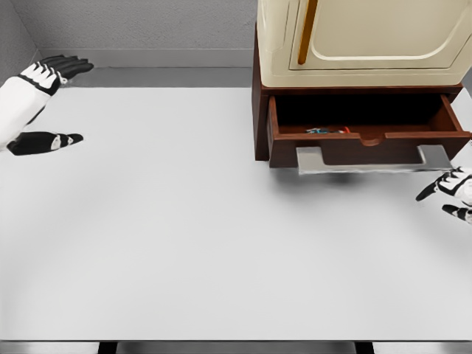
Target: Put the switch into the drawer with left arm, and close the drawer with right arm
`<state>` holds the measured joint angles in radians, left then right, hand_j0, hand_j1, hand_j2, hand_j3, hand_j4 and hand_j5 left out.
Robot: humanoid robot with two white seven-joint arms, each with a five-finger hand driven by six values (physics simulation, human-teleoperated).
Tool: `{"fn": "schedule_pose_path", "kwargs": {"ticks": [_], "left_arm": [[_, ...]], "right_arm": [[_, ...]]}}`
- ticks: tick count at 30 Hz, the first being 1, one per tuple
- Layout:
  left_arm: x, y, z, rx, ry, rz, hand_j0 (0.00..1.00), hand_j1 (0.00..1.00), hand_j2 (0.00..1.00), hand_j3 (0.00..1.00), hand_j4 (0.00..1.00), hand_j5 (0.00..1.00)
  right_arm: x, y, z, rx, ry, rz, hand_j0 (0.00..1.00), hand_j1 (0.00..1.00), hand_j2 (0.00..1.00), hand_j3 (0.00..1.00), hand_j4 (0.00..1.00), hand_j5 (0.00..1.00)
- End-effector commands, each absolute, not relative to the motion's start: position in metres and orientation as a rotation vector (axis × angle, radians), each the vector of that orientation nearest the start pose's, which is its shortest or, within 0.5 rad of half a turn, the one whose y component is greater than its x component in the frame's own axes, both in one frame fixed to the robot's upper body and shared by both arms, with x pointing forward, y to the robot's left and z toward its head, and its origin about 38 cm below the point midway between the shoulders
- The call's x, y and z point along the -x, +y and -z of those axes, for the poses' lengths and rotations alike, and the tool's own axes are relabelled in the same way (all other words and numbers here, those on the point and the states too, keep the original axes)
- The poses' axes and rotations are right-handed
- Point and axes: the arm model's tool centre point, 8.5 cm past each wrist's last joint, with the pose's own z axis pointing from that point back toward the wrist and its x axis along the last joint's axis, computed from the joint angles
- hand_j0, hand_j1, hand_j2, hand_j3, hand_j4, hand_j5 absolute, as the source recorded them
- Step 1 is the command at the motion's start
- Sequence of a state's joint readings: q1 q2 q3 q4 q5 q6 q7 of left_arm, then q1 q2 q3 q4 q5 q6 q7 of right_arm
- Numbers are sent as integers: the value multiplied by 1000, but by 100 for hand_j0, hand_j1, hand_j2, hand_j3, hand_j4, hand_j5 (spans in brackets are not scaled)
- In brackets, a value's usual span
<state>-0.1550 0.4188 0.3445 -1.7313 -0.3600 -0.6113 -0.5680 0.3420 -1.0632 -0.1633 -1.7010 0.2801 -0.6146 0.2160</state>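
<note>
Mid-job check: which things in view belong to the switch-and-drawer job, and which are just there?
Job:
- open dark-brown wooden drawer with grey handle
- small colourful object inside the drawer, probably the switch
- left hand, open
- right hand, open

Just there:
- cream cabinet above
- white table

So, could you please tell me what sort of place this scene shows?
Probably a simulated tabletop test bench: a plain white table, a brown cabinet with its drawer open, and bare grey walls. The render looks synthetic.

No text, label, brand, number or sign can be read anywhere.
</note>
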Motion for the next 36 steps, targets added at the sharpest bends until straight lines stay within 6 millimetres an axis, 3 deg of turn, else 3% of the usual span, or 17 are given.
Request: {"fn": "schedule_pose_path", "kwargs": {"ticks": [1, 3, 5, 8, 22, 24, 36], "left_arm": [[-352, 426, -262, -789, -1849, 1201, 100, 100, 100, 100, 100, 100], [-347, 437, -228, -738, -1718, 1232, 100, 100, 100, 100, 100, 100], [-345, 439, -209, -718, -1645, 1256, 100, 100, 100, 100, 100, 100], [-349, 421, -186, -671, -1584, 1331, 100, 100, 100, 100, 100, 100], [-349, 412, -186, -649, -1589, 1355, 100, 100, 100, 100, 100, 100], [-349, 412, -186, -649, -1587, 1355, 100, 100, 100, 100, 100, 100], [-348, 410, -188, -651, -1597, 1359, 100, 100, 100, 100, 100, 100]], "right_arm": [[-290, -439, -196, 501, -1449, -1668, 61, 61, 61, 61, 61, 61], [-290, -441, -195, 503, -1445, -1663, 62, 62, 62, 62, 62, 62], [-291, -442, -196, 506, -1440, -1662, 62, 62, 62, 62, 62, 62], [-292, -442, -196, 508, -1444, -1662, 62, 62, 62, 62, 62, 62], [-302, -424, -197, 507, -1532, -1632, 61, 61, 61, 61, 61, 61], [-312, -424, -190, 502, -1528, -1622, 60, 60, 60, 60, 60, 60], [-315, -427, -190, 509, -1522, -1617, 60, 60, 60, 60, 60, 60]]}}
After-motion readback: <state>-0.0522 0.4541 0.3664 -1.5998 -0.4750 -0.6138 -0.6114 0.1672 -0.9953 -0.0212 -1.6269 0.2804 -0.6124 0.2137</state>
